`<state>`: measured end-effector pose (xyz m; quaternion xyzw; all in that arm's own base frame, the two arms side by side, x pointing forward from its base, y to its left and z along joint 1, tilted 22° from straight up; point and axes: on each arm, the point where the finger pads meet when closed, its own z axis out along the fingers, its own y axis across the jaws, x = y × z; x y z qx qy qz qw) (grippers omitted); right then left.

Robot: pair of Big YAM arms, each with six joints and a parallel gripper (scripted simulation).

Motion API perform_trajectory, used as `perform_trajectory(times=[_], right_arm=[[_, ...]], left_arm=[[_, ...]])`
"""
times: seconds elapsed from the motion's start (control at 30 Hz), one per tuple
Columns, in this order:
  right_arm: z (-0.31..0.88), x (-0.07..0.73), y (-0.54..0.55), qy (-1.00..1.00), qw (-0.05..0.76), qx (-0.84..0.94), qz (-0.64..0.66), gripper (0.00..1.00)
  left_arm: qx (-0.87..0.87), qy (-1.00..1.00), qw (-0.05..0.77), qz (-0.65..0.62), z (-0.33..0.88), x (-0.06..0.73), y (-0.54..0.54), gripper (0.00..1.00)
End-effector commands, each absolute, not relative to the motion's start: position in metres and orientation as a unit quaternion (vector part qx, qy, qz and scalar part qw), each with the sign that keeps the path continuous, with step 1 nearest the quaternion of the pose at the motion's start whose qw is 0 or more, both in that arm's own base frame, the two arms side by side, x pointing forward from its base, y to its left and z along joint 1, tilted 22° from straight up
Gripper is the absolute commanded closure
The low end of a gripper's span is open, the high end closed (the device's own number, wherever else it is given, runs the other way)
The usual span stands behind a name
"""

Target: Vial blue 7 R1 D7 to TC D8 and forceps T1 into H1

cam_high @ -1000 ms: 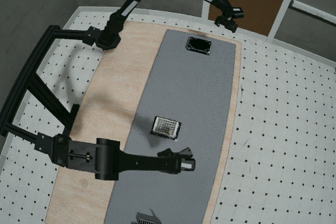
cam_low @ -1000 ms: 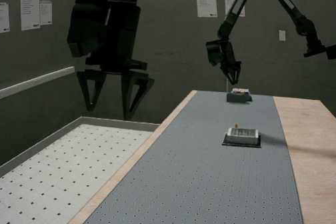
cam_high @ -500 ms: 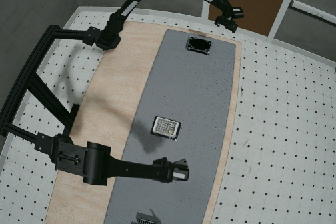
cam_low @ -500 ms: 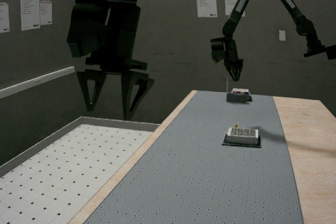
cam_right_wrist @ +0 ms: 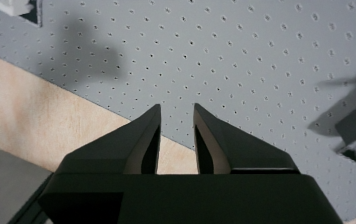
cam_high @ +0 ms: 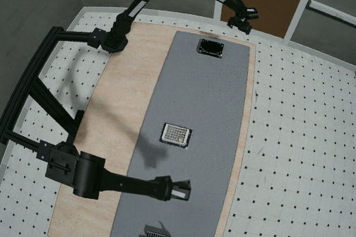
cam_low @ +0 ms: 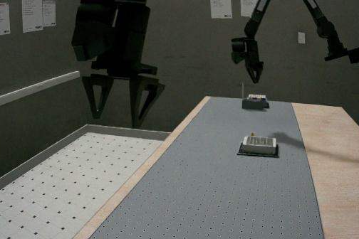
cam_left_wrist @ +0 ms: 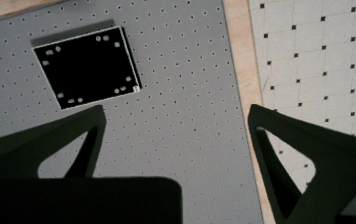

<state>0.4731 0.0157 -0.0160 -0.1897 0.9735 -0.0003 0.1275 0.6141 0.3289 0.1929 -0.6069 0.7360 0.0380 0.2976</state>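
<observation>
The pale tube carrier TC (cam_high: 173,133) (cam_low: 260,146) sits on its dark nest; its corner shows in the right wrist view (cam_right_wrist: 14,7). A small yellow-topped item (cam_high: 179,140) (cam_low: 252,134) rises from it near one corner. Vial rack R1 (cam_low: 256,104), with mixed caps, stands at the far end; blue 7 cannot be made out. A thin upright piece (cam_low: 242,90), perhaps forceps T1, stands beside it. Holder H1 cannot be told apart. My right gripper (cam_high: 186,190) (cam_low: 256,82) (cam_right_wrist: 177,111) is slightly open and empty, above the mat. My left gripper (cam_low: 116,121) (cam_left_wrist: 176,112) is wide open and empty, high up.
A black plate (cam_high: 211,46) (cam_left_wrist: 90,70) with pale corner marks lies at the left arm's end of the grey mat. A dark slatted piece (cam_high: 156,234) is cut off at the top view's lower edge. A dark object (cam_right_wrist: 350,127) shows at the right wrist view's right edge.
</observation>
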Motion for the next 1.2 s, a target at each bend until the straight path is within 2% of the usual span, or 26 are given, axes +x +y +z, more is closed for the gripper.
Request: perform_trajectory(times=[0.0,0.63,1.17], right_arm=[[-0.004,0.472,0.000,0.978,0.150,-0.147,-0.008,0.76],[0.003,0.433,-0.055,0.981,0.162,-0.099,-0.030,0.76],[0.006,0.393,-0.095,0.978,0.190,0.034,-0.075,0.76]], left_arm=[[-0.605,0.730,0.315,0.034,0.213,0.621,0.332,0.00],[-0.605,0.730,0.315,0.034,0.213,0.621,0.332,0.00],[-0.605,0.730,0.315,0.034,0.213,0.621,0.332,0.00]])
